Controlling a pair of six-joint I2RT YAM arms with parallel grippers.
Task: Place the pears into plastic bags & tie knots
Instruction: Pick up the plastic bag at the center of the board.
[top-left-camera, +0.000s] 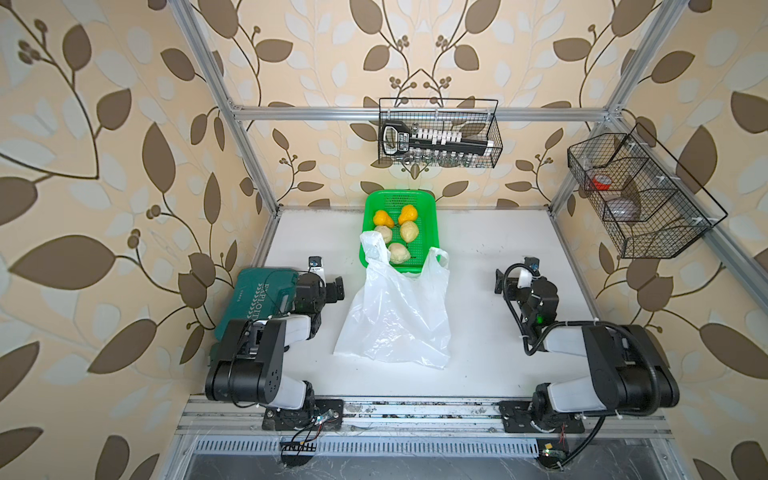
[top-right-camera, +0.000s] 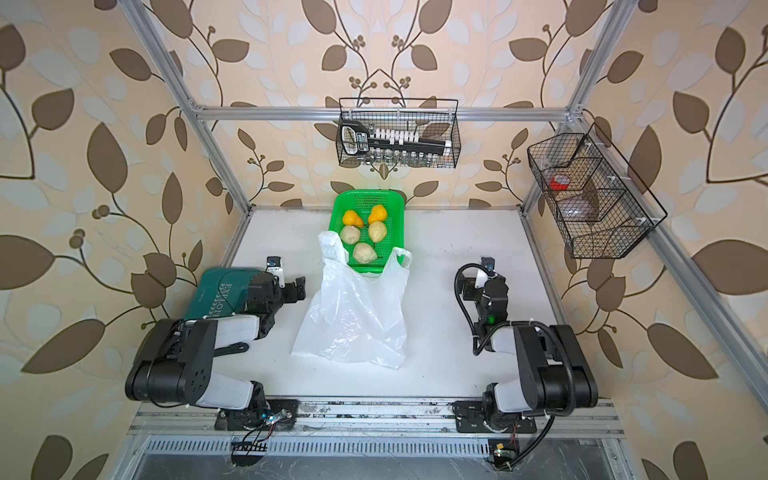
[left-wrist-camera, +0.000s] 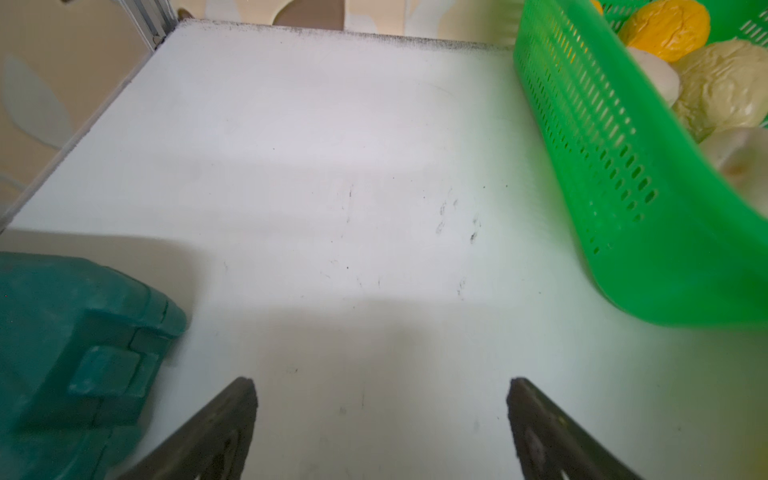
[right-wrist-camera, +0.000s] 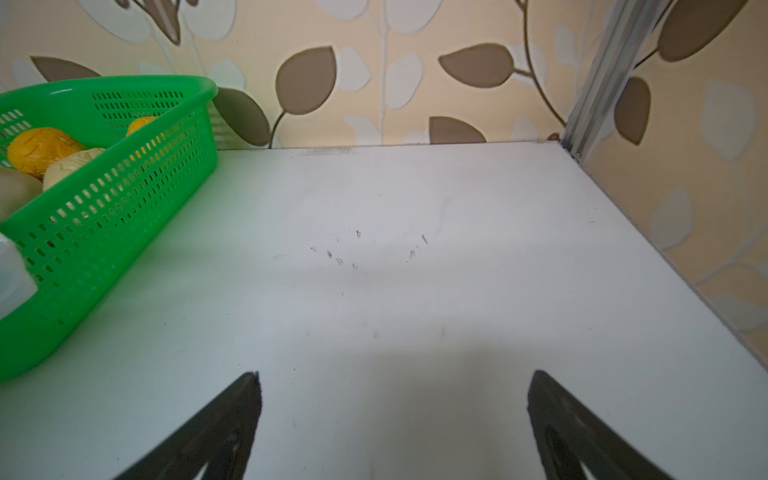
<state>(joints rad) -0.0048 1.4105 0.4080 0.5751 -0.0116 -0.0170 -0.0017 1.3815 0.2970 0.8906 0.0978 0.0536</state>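
Pears (top-left-camera: 399, 232): five, in green basket (top-left-camera: 430, 208). Plastic bag (top-left-camera: 395, 320): flat on surface (top-left-camera: 490, 266), handles over basket rim, untied. Left tool (left-wrist-camera: 380, 415), right tool (right-wrist-camera: 395, 415): spread, empty. Risk: thin film slips, mouth collapses during loading.

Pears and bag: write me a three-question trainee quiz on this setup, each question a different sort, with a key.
1. How many pears lie in the green basket?
2. True or false: the plastic bag is already tied shut.
3. Which describes the left gripper and right gripper? A) both open, holding nothing B) left shut on a pear C) right shut on the bag

Key:
1. Five: two orange-yellow, three pale cream.
2. False: it lies flat on the table, handle loops untied, reaching over the basket's near edge.
3. A
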